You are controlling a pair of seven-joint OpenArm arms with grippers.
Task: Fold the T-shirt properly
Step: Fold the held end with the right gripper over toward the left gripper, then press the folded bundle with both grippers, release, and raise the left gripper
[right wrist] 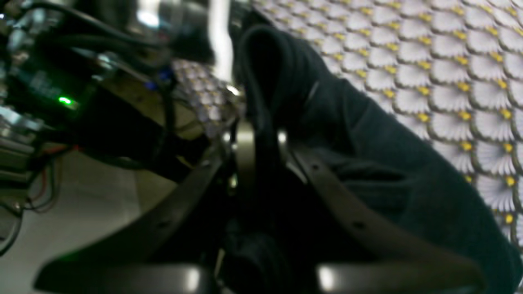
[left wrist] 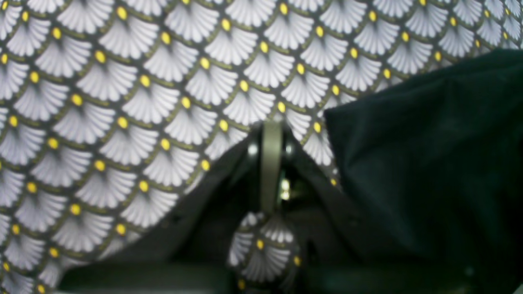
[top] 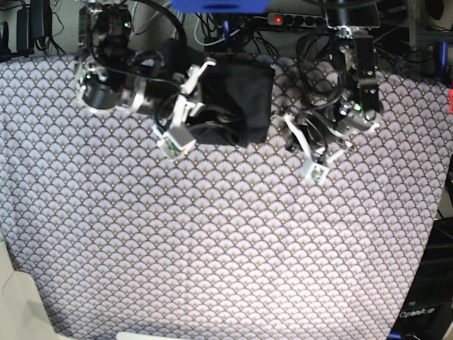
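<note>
Garment: the T-shirt [top: 237, 99] lies as a compact dark bundle at the far edge of the patterned tablecloth [top: 212, 241], between my 2 arms and nearer my right one. It is the only garment in view.

Fold state: in the base view the bundle reads as roughly rectangular and already doubled over more than once. I judge the folding well advanced, with the last fold or the final tidying in hand.

Right gripper [right wrist: 261, 134]: nearly closed, with a thick roll of the T-shirt's edge pinched between its jaws. The wrist view shows dark cloth rising through the jaws and draping away to the right over the tablecloth.

Left gripper [left wrist: 271, 122]: fully closed and empty. Its tip is over bare tablecloth, just beside the T-shirt's near edge, and I cannot tell whether it touches the cloth below it.

Step in hand: my right gripper holds 1 edge of the bundle; my left one stands by at the opposite side.

Next move, as I judge it: lay the held edge squarely over the bundle and release only once it lies flat. The soft cloth may slump or drag open if I pull sideways.

Unclear: both wrist views are blurred, so seams, sleeves and tag cannot be made out.
</note>
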